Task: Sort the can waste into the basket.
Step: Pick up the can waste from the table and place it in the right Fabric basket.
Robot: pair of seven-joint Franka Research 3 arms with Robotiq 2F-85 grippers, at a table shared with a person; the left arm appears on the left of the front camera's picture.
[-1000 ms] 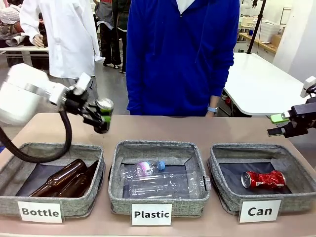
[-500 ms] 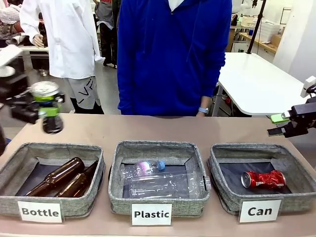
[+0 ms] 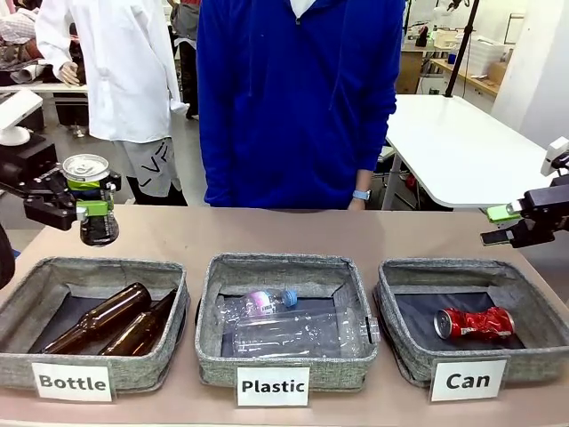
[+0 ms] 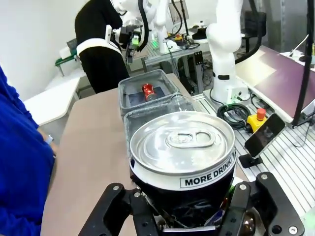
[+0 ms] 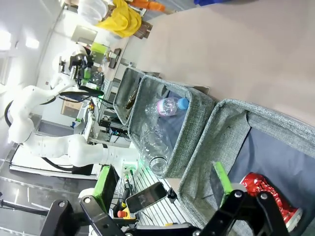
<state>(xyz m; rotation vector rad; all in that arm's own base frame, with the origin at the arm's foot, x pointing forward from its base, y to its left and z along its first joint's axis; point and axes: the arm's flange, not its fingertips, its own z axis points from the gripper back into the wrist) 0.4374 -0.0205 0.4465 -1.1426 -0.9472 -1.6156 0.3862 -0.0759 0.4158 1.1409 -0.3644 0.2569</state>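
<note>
We see the left gripper (image 3: 84, 209) clamping the dark can (image 3: 91, 197) above the counter (image 3: 293, 233); the right gripper (image 3: 498, 227) hangs open.

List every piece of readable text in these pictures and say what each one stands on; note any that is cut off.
"Bottle": white label on the left basket.
"Plastic": white label on the middle basket.
"Can": white label on the right basket, which holds the crushed red can.
"MORE DRINK! M...": band around the dark can held in the left gripper; the rest curves out of sight.
</note>
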